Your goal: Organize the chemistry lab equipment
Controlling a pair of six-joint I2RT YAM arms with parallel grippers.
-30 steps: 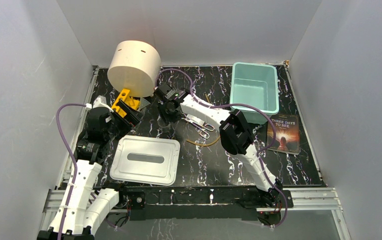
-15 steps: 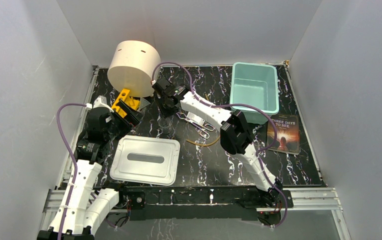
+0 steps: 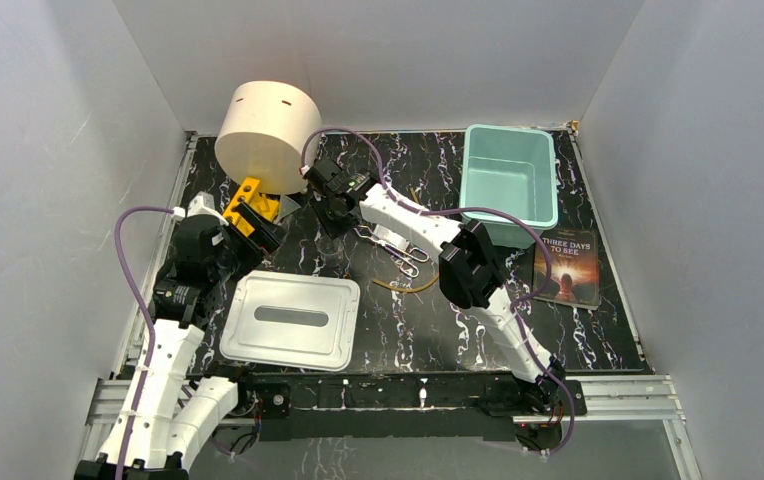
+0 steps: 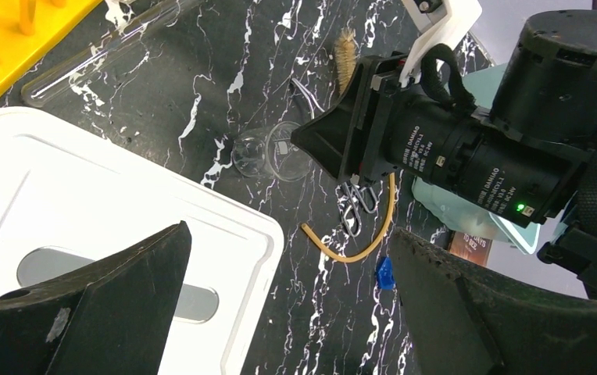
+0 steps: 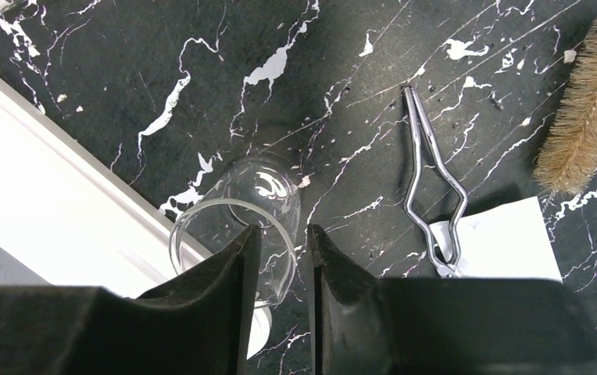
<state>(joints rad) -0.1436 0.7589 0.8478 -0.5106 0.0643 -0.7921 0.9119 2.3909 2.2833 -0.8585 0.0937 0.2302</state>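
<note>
The main risk is the clear beaker (image 5: 237, 226) slipping: the right gripper (image 5: 278, 258) is still closing on its thin glass rim, fingers nearly together, and a jolt could tip or crack it beside the white lid (image 3: 291, 321). The left gripper (image 4: 287, 312) hangs wide apart, empty. The black marbled tabletop (image 3: 458, 330) sits between plain grey walls; tongs (image 5: 430, 176), brush (image 5: 584, 133) and packet (image 5: 506, 246) lie near the beaker.

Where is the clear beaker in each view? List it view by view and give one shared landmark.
Top external: clear beaker left of centre, below the right gripper.
Left wrist: centre, beside the white lid.
Right wrist: lower centre, between the fingers.
Shared landmark: metal tongs.
</note>
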